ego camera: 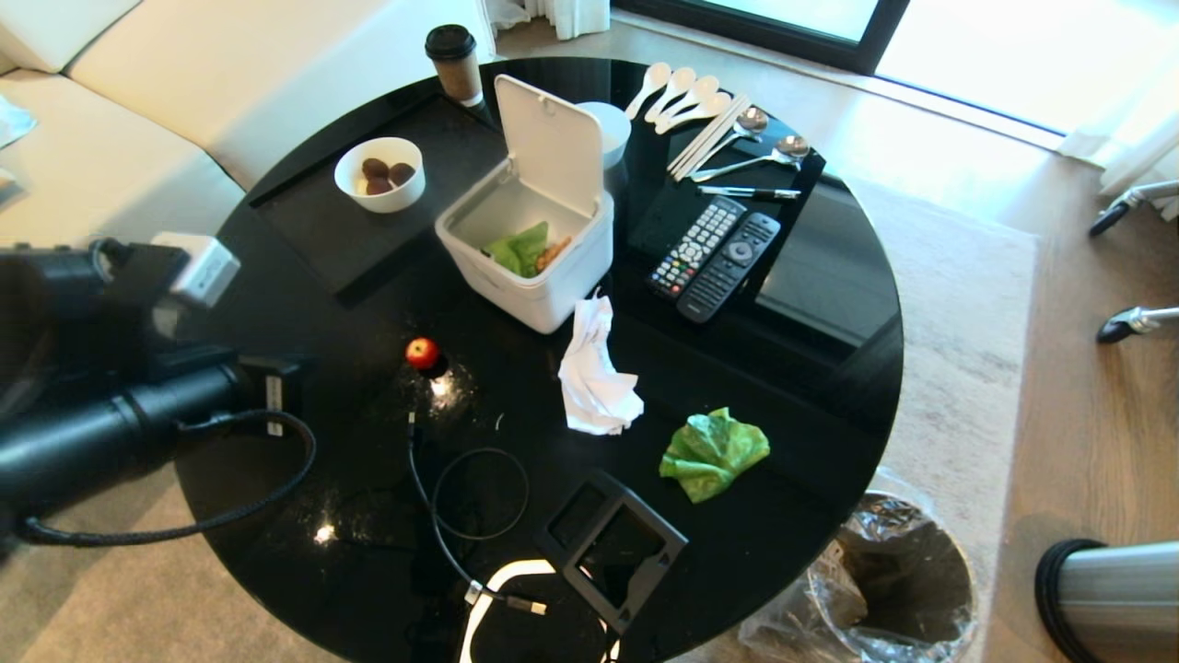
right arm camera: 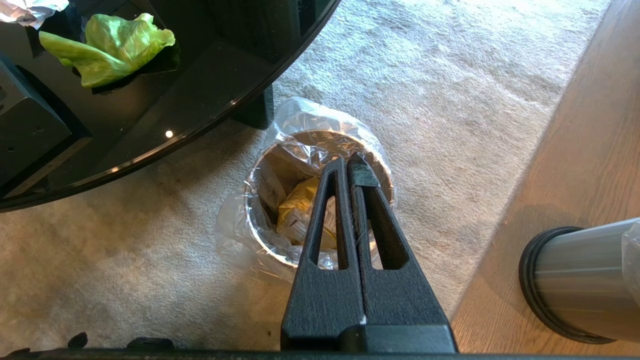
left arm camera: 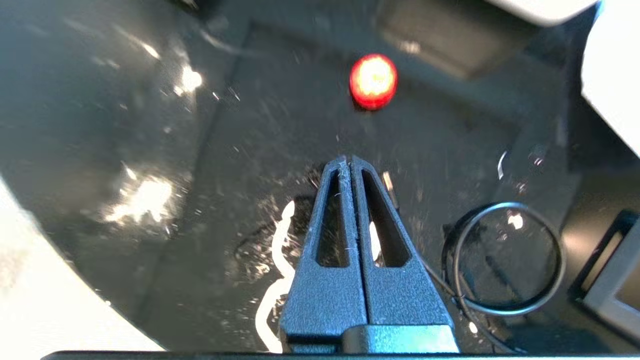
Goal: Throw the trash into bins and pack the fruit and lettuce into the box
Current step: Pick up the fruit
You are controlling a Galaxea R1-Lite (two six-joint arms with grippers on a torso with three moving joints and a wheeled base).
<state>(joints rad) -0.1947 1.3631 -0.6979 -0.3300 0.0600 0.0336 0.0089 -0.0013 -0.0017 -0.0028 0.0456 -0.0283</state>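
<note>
My left tool (left arm camera: 350, 162) hangs over the black tabletop (ego camera: 811, 368) with its two fingers pressed flat together and nothing between them; the small red apple (ego camera: 422, 352) sits on the bare glass just ahead of the tips, apart from them. My left arm (ego camera: 110, 433) reaches in from the left edge of the head view.

My right tool (right arm camera: 352, 164) is pinched shut and empty too, held off the tabletop's edge above a steel bin (right arm camera: 260, 200) on the carpet — its clear liner holds the gold-yellow wrapper (right arm camera: 300, 205). A second bin (right arm camera: 580, 280) stands upright on the wooden floor nearby.

The white box (ego camera: 516, 267) stands near the tabletop's middle with its lid (ego camera: 551, 143) raised — one lettuce leaf (ego camera: 520, 249) lies inside. The crumpled tissue (ego camera: 594, 373) lies just in front of the box, and the other lettuce leaf (ego camera: 714, 451) rests beside it, nearer the edge.
</note>
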